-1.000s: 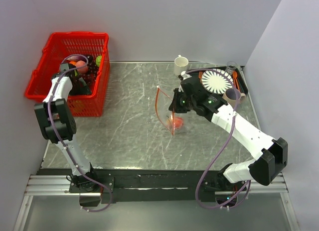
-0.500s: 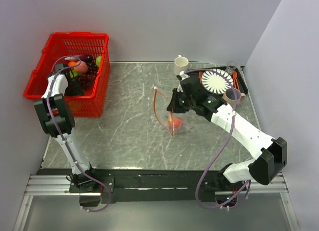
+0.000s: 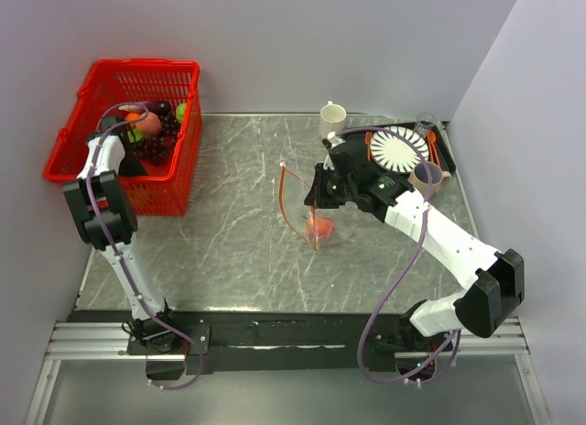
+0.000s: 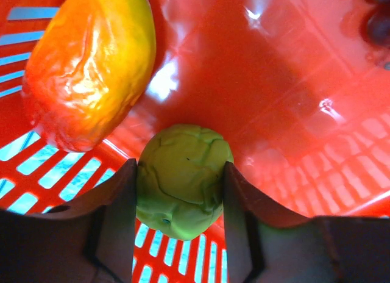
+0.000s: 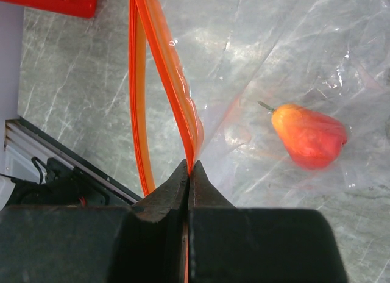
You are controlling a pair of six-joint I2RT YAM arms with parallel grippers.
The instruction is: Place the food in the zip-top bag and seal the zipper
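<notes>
My left gripper (image 4: pixel 180 167) is down inside the red mesh basket (image 3: pixel 174 86) and shut on a lumpy green food piece (image 4: pixel 183 185); in the top view it (image 3: pixel 131 139) is at the basket's front, near the middle. My right gripper (image 5: pixel 190 167) is shut on the red-orange zipper (image 5: pixel 164 63) of the clear zip-top bag (image 5: pixel 292 57), holding one side of the mouth up so it gapes. A red-orange fruit (image 5: pixel 309 136) lies inside the bag. In the top view the bag (image 3: pixel 307 214) is at the table's middle, under my right gripper (image 3: pixel 316 198).
An orange-yellow mango (image 4: pixel 91 63) lies beside the green piece, with dark grapes (image 3: pixel 157 148) and a pink fruit (image 3: pixel 148 123) in the basket. A white cup (image 3: pixel 331 118), a white ribbed plate (image 3: pixel 399 150), a tan cup (image 3: pixel 427 176) and a glass (image 3: pixel 423 125) stand at the back right.
My left wrist has shifted a little toward the basket's back left. My right gripper has drawn the bag's mouth slightly to the left.
</notes>
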